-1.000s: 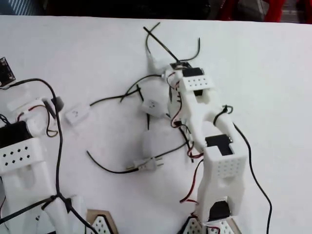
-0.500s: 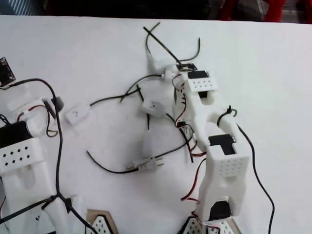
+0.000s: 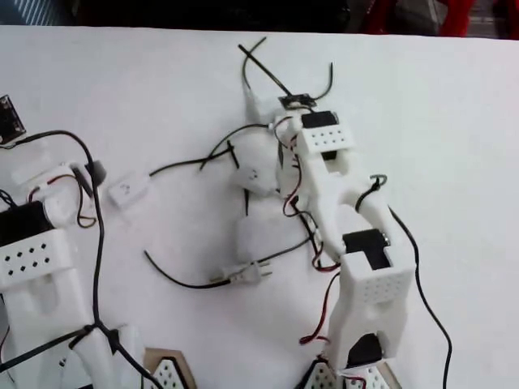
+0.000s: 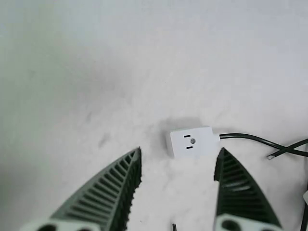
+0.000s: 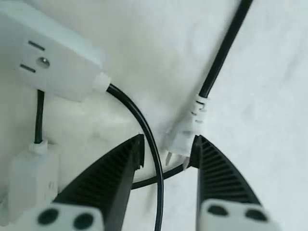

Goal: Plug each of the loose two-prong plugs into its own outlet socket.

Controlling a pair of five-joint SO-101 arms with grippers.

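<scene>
High view: the white table [image 3: 454, 97] carries one outlet socket [image 3: 130, 191] at middle left and a second socket [image 3: 255, 178] near the centre. A loose two-prong plug [image 3: 251, 275] lies lower centre on its black cable [image 3: 174, 279]. The right arm [image 3: 324, 162] stretches up the middle, just beside the central socket.

Left wrist view: the left gripper [image 4: 179, 159] is spread wide and holds nothing. The middle-left socket [image 4: 190, 141] lies just ahead, between its green fingertips [image 4: 134, 161].

Right wrist view: the right gripper [image 5: 168, 142] is partly open around another white plug [image 5: 187, 130]. One black finger [image 5: 204, 159] is at its side, the other apart (not yet a firm grip). The central socket [image 5: 53, 62] lies near.

The plug looks light, hard and smooth, and its stiff cable would likely twist it. The flat sides of the moulded body, behind the prongs, seem best to pinch. The sockets look light enough to slide when pushed (bracing would help).
</scene>
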